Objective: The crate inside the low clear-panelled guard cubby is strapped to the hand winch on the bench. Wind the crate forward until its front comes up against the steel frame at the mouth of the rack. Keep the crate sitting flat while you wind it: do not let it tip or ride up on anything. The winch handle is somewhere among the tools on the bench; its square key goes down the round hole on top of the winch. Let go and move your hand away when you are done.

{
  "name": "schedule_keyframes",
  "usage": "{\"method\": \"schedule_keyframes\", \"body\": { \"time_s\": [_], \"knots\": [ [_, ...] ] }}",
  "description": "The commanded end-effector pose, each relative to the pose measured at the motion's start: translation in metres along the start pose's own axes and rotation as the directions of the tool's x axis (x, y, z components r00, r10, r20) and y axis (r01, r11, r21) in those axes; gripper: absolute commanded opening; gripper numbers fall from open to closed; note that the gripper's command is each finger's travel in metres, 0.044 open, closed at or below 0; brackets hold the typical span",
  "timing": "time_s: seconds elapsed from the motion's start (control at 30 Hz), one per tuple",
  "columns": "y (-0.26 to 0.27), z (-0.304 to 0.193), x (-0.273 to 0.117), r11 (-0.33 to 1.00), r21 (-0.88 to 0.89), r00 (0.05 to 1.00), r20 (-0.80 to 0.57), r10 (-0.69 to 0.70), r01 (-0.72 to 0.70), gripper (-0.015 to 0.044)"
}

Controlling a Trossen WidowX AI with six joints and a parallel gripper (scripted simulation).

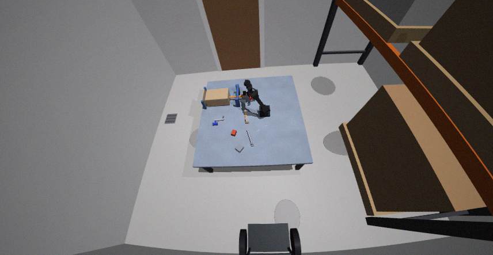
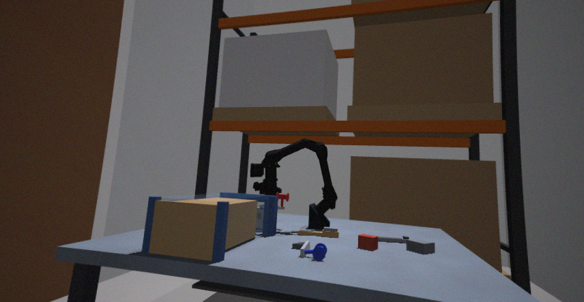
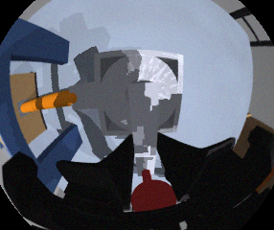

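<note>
The tan crate [image 1: 216, 96] [image 2: 183, 228] sits flat in the cubby, with a gap between its front and the blue steel frame [image 1: 237, 91] [image 2: 269, 217] [image 3: 0, 81]. An orange strap [image 1: 235, 96] [image 3: 48, 102] runs from it through the frame towards the grey winch [image 3: 175, 126]. My gripper [image 2: 269, 190] [image 3: 144, 136] points down above the winch and is shut on the winch handle. The handle's red knob [image 1: 251, 98] [image 2: 282, 196] [image 3: 153, 196] stands beside the fingers. The square key and the round hole are hidden, so how the key sits cannot be told.
On the bench [image 1: 279, 143] lie a blue-knobbed crank [image 1: 215, 123] [image 2: 320, 251], a yellowish tool [image 1: 246, 118] [image 2: 310, 232], a red block [image 1: 234, 132] [image 2: 368, 241], a grey block [image 1: 239, 148] [image 2: 420, 246] and a long grey bar [image 1: 250, 138]. The frame stands close beside my gripper.
</note>
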State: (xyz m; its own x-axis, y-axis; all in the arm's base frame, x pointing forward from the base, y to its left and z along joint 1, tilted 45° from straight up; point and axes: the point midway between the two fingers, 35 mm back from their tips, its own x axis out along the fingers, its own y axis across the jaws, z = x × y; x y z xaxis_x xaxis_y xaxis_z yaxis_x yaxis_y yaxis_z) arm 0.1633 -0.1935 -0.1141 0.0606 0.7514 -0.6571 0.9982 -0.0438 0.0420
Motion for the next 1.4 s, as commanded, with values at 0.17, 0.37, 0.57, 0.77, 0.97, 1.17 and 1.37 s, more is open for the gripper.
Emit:
{"method": "schedule_keyframes", "body": {
  "time_s": [0.17, 0.37, 0.57, 0.77, 0.97, 1.17, 1.37],
  "knots": [
    [0.002, 0.0, 0.004, 1.0, 0.031, 1.0, -0.005, 0.002, -0.002, 0.0],
    [0.001, 0.0, 0.0, 1.0, 0.022, 1.0, 0.0, 0.003, -0.003, 0.0079],
    [0.001, 0.0, 0.0, 1.0, 0.022, 1.0, 0.0, 0.003, -0.003, 0.0236],
    [0.001, 0.0, 0.0, 1.0, 0.022, 1.0, 0.0, 0.003, -0.003, 0.0394],
    [0.001, 0.0, -0.002, 1.0, 0.022, 1.0, 0.001, 0.003, -0.003, 0.044],
    [0.005, 0.002, -0.06, 1.0, 0.02, 0.999, 0.041, 0.004, -0.005, 0.044],
    [0.001, -0.011, -0.13, 1.0, 0.022, 0.996, 0.088, 0.002, -0.004, 0.044]
  ]
}}
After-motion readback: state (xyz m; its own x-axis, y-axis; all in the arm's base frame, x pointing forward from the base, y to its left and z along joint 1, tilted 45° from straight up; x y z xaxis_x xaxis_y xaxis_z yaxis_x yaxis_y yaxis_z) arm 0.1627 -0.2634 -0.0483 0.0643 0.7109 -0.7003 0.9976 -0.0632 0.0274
